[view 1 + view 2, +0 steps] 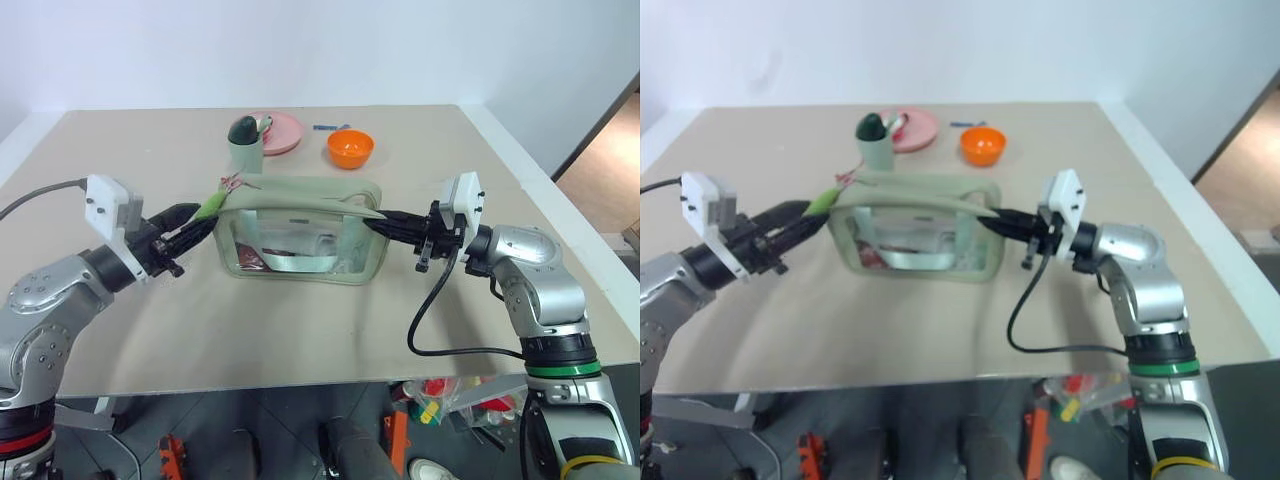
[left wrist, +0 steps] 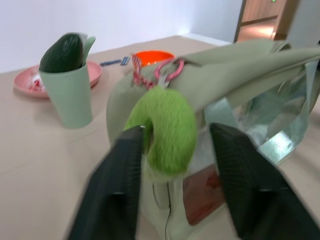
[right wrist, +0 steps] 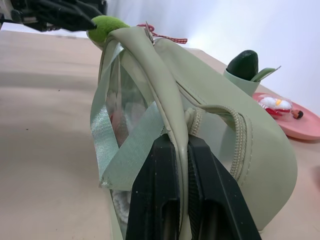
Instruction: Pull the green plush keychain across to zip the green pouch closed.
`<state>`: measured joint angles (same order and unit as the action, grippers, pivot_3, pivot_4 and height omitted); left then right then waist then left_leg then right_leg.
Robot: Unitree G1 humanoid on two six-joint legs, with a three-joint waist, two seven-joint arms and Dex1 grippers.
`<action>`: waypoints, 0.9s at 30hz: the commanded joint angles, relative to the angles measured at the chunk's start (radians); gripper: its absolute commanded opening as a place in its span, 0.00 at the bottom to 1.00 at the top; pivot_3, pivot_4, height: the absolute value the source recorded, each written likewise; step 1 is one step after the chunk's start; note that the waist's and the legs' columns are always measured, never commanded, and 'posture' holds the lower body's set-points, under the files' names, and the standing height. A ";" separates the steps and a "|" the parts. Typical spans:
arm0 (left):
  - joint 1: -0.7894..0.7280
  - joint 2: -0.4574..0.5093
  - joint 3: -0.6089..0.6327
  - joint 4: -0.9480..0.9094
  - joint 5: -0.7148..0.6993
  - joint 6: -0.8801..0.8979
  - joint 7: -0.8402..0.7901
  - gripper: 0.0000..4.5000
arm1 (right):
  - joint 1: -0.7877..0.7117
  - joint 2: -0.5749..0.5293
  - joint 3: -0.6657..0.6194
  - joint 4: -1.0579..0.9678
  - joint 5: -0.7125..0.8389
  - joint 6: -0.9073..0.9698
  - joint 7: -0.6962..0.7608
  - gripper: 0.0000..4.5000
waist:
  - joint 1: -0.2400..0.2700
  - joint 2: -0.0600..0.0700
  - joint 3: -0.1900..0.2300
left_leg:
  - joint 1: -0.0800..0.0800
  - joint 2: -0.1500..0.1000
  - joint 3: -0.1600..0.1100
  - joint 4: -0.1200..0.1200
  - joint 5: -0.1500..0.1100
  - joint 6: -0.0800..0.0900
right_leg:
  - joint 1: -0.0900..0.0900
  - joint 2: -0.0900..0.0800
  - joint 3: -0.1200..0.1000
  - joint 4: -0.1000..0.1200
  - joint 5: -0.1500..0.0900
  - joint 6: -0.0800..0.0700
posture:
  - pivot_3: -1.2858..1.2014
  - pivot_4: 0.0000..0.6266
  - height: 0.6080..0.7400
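2 grippers worked opposite ends of the boxy sage-green fabric pouch with clear plastic side panels (image 1: 300,232), which sat mid-table on the beige tabletop (image 1: 300,330).

Hidden or unclear: pouch contents showed through the clear panel as a reddish patch and something white, not identifiable. Small blue item (image 1: 324,128) behind the bowl was too small to tell. No writing or labels readable anywhere.

Left gripper (image 2: 172,150) pointed level toward the pouch's left end, fingers spread either side of the small lime-green plush keychain (image 2: 167,130); 1 finger (image 2: 125,170) touched the plush, the other stood clear of it. Plush hung by a pink clip (image 2: 170,70) and red-white cord at the pouch's left top corner.

Right gripper (image 3: 182,190) pointed level from the right, fingers pressed together, pinching the pouch's pale green edge strap at its right end.

Behind the pouch: pale green tumbler (image 1: 245,150) with a dark green rounded utensil tip (image 1: 242,128), pink plate (image 1: 280,130), orange bowl (image 1: 350,147).
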<state>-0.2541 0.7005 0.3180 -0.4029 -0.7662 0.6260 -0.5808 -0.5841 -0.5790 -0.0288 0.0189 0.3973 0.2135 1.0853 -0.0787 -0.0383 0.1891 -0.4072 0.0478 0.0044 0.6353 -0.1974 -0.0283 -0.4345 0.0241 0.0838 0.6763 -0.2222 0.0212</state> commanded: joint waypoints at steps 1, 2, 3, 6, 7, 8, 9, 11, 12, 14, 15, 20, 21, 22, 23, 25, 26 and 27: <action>-0.019 0.016 0.021 -0.005 -0.004 -0.011 -0.022 0.16 | 0.003 -0.012 -0.013 -0.043 0.008 -0.015 -0.002 0.00 | 0.000 0.000 0.000 | 0.000 0.000 0.000 0.000 0.000 0.000 | 0.000 0.000 0.000 0.000 0.000 0.000 | 0.52 0.24 1.00; -0.024 0.021 0.023 -0.003 -0.006 -0.008 -0.028 0.08 | 0.005 -0.014 -0.014 -0.043 0.008 -0.016 -0.002 0.00 | 0.000 0.000 0.000 | 0.000 0.000 0.000 0.000 0.000 0.000 | 0.000 0.000 0.000 0.000 0.000 0.000 | 0.52 0.24 1.00; -0.030 0.026 0.024 0.000 -0.008 -0.005 -0.036 0.01 | 0.005 -0.015 -0.015 -0.043 0.008 -0.017 -0.003 0.00 | 0.000 0.000 0.000 | 0.000 0.000 0.000 0.000 0.000 0.000 | 0.000 0.000 0.000 0.000 0.000 0.000 | 0.52 0.24 1.00; -0.066 0.048 0.023 0.005 -0.029 0.015 -0.061 0.01 | 0.006 -0.016 -0.015 -0.042 0.006 -0.020 -0.006 0.00 | 0.000 0.000 0.000 | 0.000 0.000 0.000 0.000 0.000 0.000 | 0.000 0.000 0.000 0.000 0.000 0.000 | 0.52 0.24 1.00; -0.087 0.056 0.023 0.006 -0.040 0.023 -0.068 0.01 | 0.007 -0.017 -0.015 -0.042 0.006 -0.021 -0.007 0.00 | 0.000 0.000 0.000 | 0.000 0.000 0.000 0.000 0.000 0.000 | 0.000 0.000 0.000 0.000 0.000 0.000 | 0.52 0.24 1.00; -0.128 0.063 0.020 0.009 -0.058 0.037 -0.074 0.01 | 0.007 -0.017 -0.015 -0.042 0.006 -0.022 -0.007 0.00 | 0.001 0.000 0.000 | 0.000 0.000 0.000 0.000 0.000 0.000 | 0.000 0.000 0.000 0.000 0.000 0.000 | 0.52 0.24 1.00; -0.166 0.071 0.012 0.014 -0.066 0.046 -0.082 0.01 | 0.008 -0.017 -0.015 -0.042 0.006 -0.023 -0.007 0.00 | 0.002 0.000 0.000 | 0.000 0.000 0.000 0.000 0.000 0.000 | 0.000 0.000 0.000 0.000 0.000 0.000 | 0.52 0.24 1.00; -0.251 0.076 -0.015 0.032 -0.074 0.059 -0.099 0.01 | 0.008 -0.020 -0.012 -0.039 0.002 -0.029 -0.003 0.00 | 0.002 -0.001 0.000 | -0.001 0.000 -0.001 0.001 0.000 0.000 | 0.000 0.000 -0.001 0.000 0.000 0.000 | 0.52 0.24 1.00; -0.273 0.075 -0.023 0.039 -0.073 0.061 -0.105 0.01 | 0.008 -0.021 -0.010 -0.038 0.000 -0.032 -0.002 0.00 | 0.002 -0.001 0.000 | -0.001 0.000 -0.001 0.001 0.000 0.000 | 0.000 0.000 -0.001 0.000 0.000 0.000 | 0.52 0.24 1.00; -0.354 0.057 -0.078 0.067 -0.056 0.052 -0.137 0.01 | 0.008 -0.020 -0.009 -0.032 -0.002 -0.035 -0.003 0.00 | 0.002 -0.001 0.000 | -0.001 -0.001 0.000 0.001 0.000 0.000 | 0.000 0.000 0.000 0.000 0.000 0.001 | 0.52 0.24 1.00; -0.391 0.040 -0.111 0.084 -0.045 0.044 -0.153 0.01 | 0.008 -0.020 -0.007 -0.031 -0.004 -0.038 -0.003 0.00 | 0.003 -0.001 0.000 | -0.001 -0.001 -0.001 0.001 0.000 0.000 | 0.001 0.000 0.000 0.000 0.000 0.001 | 0.52 0.24 1.00; -0.478 -0.061 -0.245 0.164 0.032 -0.023 -0.228 0.01 | 0.013 -0.019 -0.002 -0.033 -0.011 -0.047 -0.009 0.00 | 0.002 -0.001 0.000 | -0.001 -0.001 -0.001 0.000 0.000 0.000 | 0.001 0.000 0.000 0.000 0.000 0.001 | 0.52 0.24 1.00; -0.491 -0.087 -0.262 0.185 0.047 -0.039 -0.235 0.01 | 0.017 -0.020 -0.003 -0.036 -0.011 -0.047 -0.011 0.00 | 0.002 -0.001 0.000 | -0.001 -0.001 -0.001 0.000 0.000 0.000 | 0.000 0.001 0.000 0.000 0.000 0.001 | 0.52 0.24 1.00; -0.500 -0.104 -0.272 0.199 0.059 -0.051 -0.240 0.01 | 0.019 -0.020 -0.003 -0.038 -0.011 -0.047 -0.013 0.00 | 0.002 -0.001 0.000 | -0.001 -0.001 -0.001 0.000 0.000 0.000 | 0.000 0.001 0.000 0.000 0.000 0.001 | 0.52 0.24 1.00; -0.510 -0.121 -0.285 0.213 0.073 -0.063 -0.250 0.01 | 0.022 -0.020 -0.004 -0.042 -0.011 -0.046 -0.016 0.00 | 0.002 -0.001 0.000 | -0.001 -0.001 -0.001 0.000 0.000 0.000 | 0.000 0.001 0.000 0.000 0.000 0.001 | 0.52 0.24 1.00; -0.527 -0.147 -0.300 0.234 0.088 -0.077 -0.264 0.01 | 0.026 -0.023 -0.007 -0.049 -0.008 -0.043 -0.021 0.00 | 0.002 -0.001 0.000 | -0.001 0.000 -0.001 0.000 0.000 0.000 | 0.000 0.001 0.000 0.000 0.000 0.001 | 0.52 0.24 1.00; -0.540 -0.163 -0.319 0.253 0.104 -0.089 -0.278 0.01 | 0.029 -0.026 -0.009 -0.052 -0.008 -0.043 -0.025 0.00 | 0.002 -0.001 0.000 | -0.001 0.000 -0.001 0.000 0.000 0.000 | 0.000 0.001 0.000 0.000 0.000 0.001 | 0.52 0.24 1.00; -0.550 -0.174 -0.333 0.269 0.116 -0.093 -0.289 0.01 | 0.032 -0.028 -0.011 -0.055 -0.009 -0.043 -0.029 0.00 | 0.003 -0.001 0.000 | -0.001 0.000 -0.001 0.000 0.000 0.000 | 0.000 0.001 0.000 0.000 0.000 0.001 | 0.52 0.24 1.00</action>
<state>-0.7674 0.5349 -0.0029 -0.1314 -0.6645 0.5664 -0.8452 -0.5533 -0.5955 -0.0293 0.0049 0.3871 0.1757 1.0622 -0.0758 -0.0392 0.1894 -0.4082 0.0472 0.0031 0.6356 -0.1973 -0.0284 -0.4342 0.0250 0.0838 0.6762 -0.2218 0.0224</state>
